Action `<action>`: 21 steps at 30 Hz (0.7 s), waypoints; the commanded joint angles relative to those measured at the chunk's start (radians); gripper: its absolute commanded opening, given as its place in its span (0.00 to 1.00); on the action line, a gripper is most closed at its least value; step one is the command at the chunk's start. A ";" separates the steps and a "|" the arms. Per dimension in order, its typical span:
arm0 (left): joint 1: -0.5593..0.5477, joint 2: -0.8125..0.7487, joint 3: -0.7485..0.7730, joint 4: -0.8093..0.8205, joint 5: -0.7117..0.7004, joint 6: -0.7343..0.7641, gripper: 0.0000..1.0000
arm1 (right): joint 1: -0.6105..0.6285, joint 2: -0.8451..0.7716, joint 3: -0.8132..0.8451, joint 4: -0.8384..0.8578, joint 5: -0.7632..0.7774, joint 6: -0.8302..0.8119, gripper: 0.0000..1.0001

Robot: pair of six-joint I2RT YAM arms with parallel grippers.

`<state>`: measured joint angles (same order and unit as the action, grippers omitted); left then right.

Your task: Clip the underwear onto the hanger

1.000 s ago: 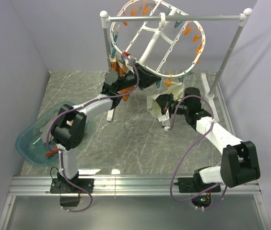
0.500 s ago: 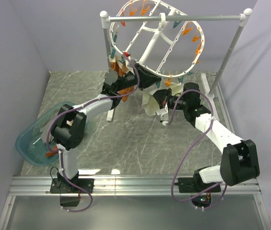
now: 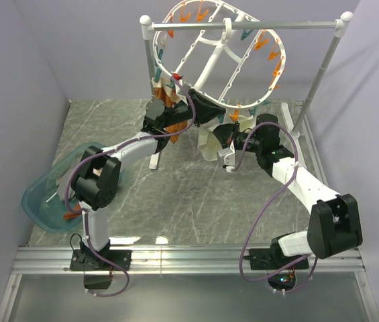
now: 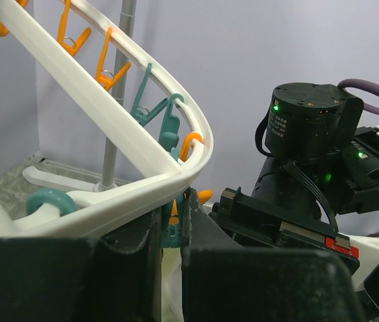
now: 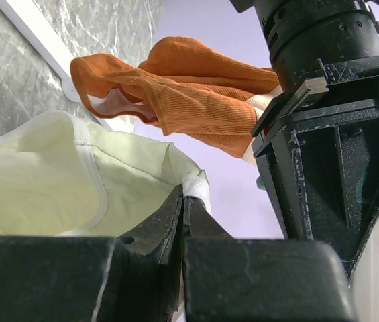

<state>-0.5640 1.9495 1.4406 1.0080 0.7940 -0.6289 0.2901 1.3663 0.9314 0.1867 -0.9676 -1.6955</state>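
Observation:
The white oval hanger [image 3: 224,62] hangs tilted from the rail, with orange and teal clips round its rim. My left gripper [image 3: 209,114] is at the hanger's lower rim [image 4: 115,121] and is shut on a teal clip [image 4: 169,231], squeezing it. My right gripper [image 3: 225,139] is shut on the waistband edge of the cream-yellow underwear [image 3: 209,144] and holds it up just below and beside the left gripper. In the right wrist view the fingertips [image 5: 184,198] pinch the white waistband of the underwear [image 5: 55,174], close to the left gripper's body [image 5: 330,154].
An orange-brown garment [image 3: 169,99] hangs clipped to the hanger's left rim; it also shows in the right wrist view [image 5: 182,87]. The white rail stand [image 3: 243,25] has posts at left and right. A teal basin [image 3: 45,194] sits at the table's left edge.
My right gripper has moved up and left with the underwear, closer to the left gripper and the hanger's lower rim. The left arm has stayed put.

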 commanded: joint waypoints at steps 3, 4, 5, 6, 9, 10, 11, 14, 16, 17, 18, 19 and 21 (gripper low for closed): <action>-0.020 -0.018 -0.022 -0.029 0.132 0.023 0.00 | 0.006 0.011 0.041 0.082 -0.011 0.086 0.00; -0.022 -0.017 -0.023 -0.032 0.134 0.034 0.00 | 0.007 0.011 0.050 0.079 -0.008 0.103 0.00; -0.022 -0.018 -0.025 -0.034 0.134 0.040 0.00 | 0.007 0.013 0.052 0.077 -0.006 0.109 0.00; -0.020 -0.018 -0.029 -0.042 0.139 0.046 0.00 | 0.004 0.013 0.053 0.088 -0.006 0.126 0.00; -0.022 -0.021 -0.035 -0.045 0.143 0.064 0.00 | 0.006 0.013 0.055 0.094 -0.008 0.140 0.00; -0.020 -0.023 -0.037 -0.045 0.143 0.066 0.00 | 0.004 0.013 0.056 0.099 -0.008 0.146 0.00; -0.020 -0.024 -0.039 -0.043 0.145 0.066 0.00 | 0.006 0.013 0.057 0.103 -0.008 0.149 0.00; -0.022 -0.027 -0.043 -0.046 0.149 0.084 0.00 | 0.004 0.014 0.058 0.126 -0.008 0.175 0.00; -0.020 -0.031 -0.045 -0.054 0.149 0.098 0.00 | 0.004 0.013 0.063 0.135 -0.008 0.204 0.00; -0.020 -0.031 -0.046 -0.057 0.148 0.106 0.00 | 0.001 0.011 0.066 0.140 -0.008 0.214 0.00; -0.020 -0.031 -0.045 -0.057 0.152 0.109 0.00 | 0.001 0.011 0.066 0.152 -0.010 0.230 0.00; -0.022 -0.031 -0.046 -0.057 0.154 0.113 0.00 | 0.003 0.010 0.069 0.154 -0.010 0.237 0.00; -0.022 -0.031 -0.049 -0.054 0.154 0.116 0.00 | -0.002 0.011 0.072 0.148 -0.014 0.246 0.00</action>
<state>-0.5636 1.9430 1.4269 1.0122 0.8005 -0.5438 0.2901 1.3811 0.9443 0.2714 -0.9646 -1.4960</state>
